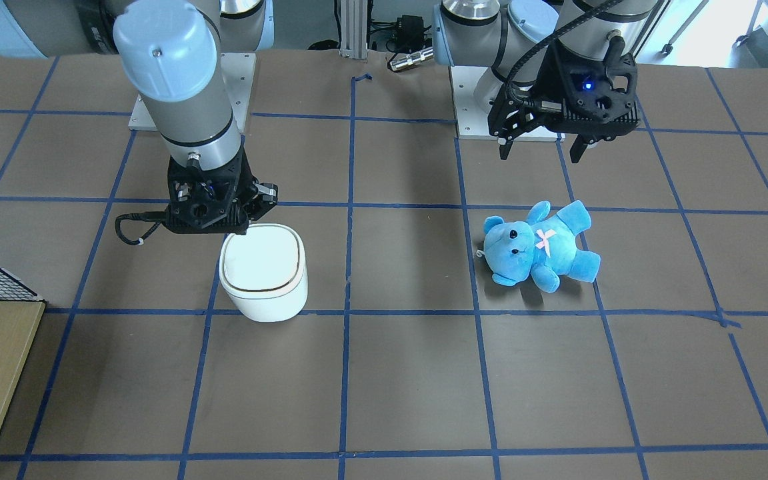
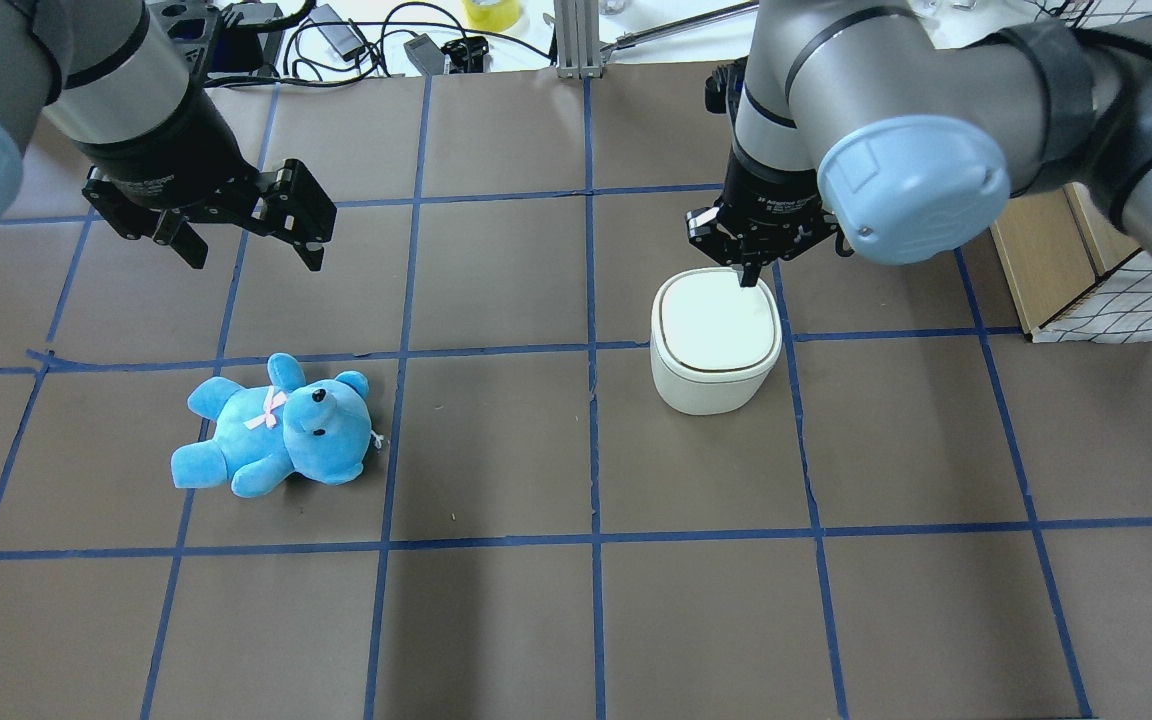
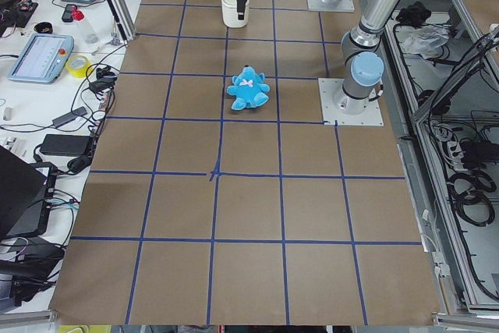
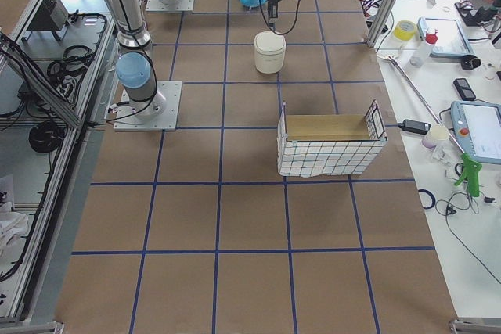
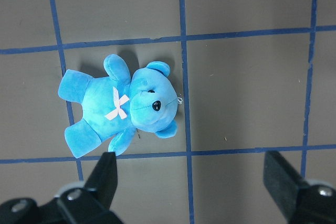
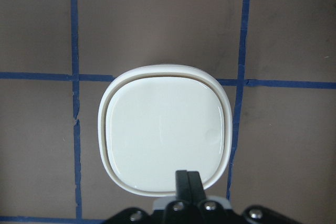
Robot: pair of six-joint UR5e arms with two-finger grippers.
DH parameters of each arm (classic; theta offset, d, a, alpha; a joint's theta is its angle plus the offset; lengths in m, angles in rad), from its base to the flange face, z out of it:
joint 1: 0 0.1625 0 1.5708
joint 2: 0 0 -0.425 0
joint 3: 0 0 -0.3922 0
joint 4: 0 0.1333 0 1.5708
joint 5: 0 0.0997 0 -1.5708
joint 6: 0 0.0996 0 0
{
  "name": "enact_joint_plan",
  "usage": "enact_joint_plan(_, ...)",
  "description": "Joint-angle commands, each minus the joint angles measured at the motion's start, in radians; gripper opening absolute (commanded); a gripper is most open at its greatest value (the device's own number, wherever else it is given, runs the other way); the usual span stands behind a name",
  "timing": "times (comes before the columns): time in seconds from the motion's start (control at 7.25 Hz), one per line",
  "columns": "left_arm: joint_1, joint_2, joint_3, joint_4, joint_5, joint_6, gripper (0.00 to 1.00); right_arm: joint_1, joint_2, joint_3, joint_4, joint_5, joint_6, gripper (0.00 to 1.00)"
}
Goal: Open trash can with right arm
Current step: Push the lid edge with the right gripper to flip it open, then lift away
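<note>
The white trash can (image 1: 264,270) stands on the brown table with its lid closed. It also shows in the overhead view (image 2: 718,335) and fills the right wrist view (image 6: 165,135). My right gripper (image 2: 748,274) is shut and empty, its fingertips (image 6: 187,178) pressed together right over one edge of the lid. I cannot tell whether they touch it. In the front view the right gripper (image 1: 241,230) sits at the can's rim. My left gripper (image 2: 246,250) is open and empty, hanging above the table, away from the can.
A blue teddy bear (image 2: 276,430) lies on its back below the left gripper, also in the left wrist view (image 5: 121,103). A wire-mesh box (image 4: 329,142) stands at the table's right end. Cables (image 2: 386,40) lie along the table's edge.
</note>
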Motion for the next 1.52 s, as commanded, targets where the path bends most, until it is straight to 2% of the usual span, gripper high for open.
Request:
enact_joint_plan(0.0, 0.000, 0.000, 0.000, 0.000, 0.000, 0.001, 1.00, 0.000, 0.022, 0.104, -0.104, -0.001, -0.003, 0.00)
enact_joint_plan(0.28, 0.000, 0.000, 0.000, 0.000, 0.000, 0.001, 1.00, 0.000, 0.032, 0.161, -0.163, -0.001, -0.005, 0.00)
enact_joint_plan(0.55, 0.000, 0.000, 0.000, 0.000, 0.000, -0.001, 1.00, -0.001, 0.026, 0.147, -0.157, 0.000, 0.003, 0.00)
enact_joint_plan(0.69, 0.000, 0.000, 0.000, 0.000, 0.000, 0.001, 1.00, -0.003, 0.014, 0.141, -0.152, -0.006, 0.001, 0.06)
enact_joint_plan(0.83, 0.000, 0.000, 0.000, 0.000, 0.000, 0.001, 1.00, -0.003, -0.051, 0.091, -0.139, -0.006, -0.003, 0.98)
enact_joint_plan(1.1, 0.000, 0.000, 0.000, 0.000, 0.000, 0.001, 1.00, -0.006, -0.113, -0.069, 0.026, -0.012, -0.006, 1.00)
enact_joint_plan(1.38, 0.000, 0.000, 0.000, 0.000, 0.000, 0.001, 1.00, -0.010, -0.121, -0.234, 0.252, -0.016, -0.014, 1.00)
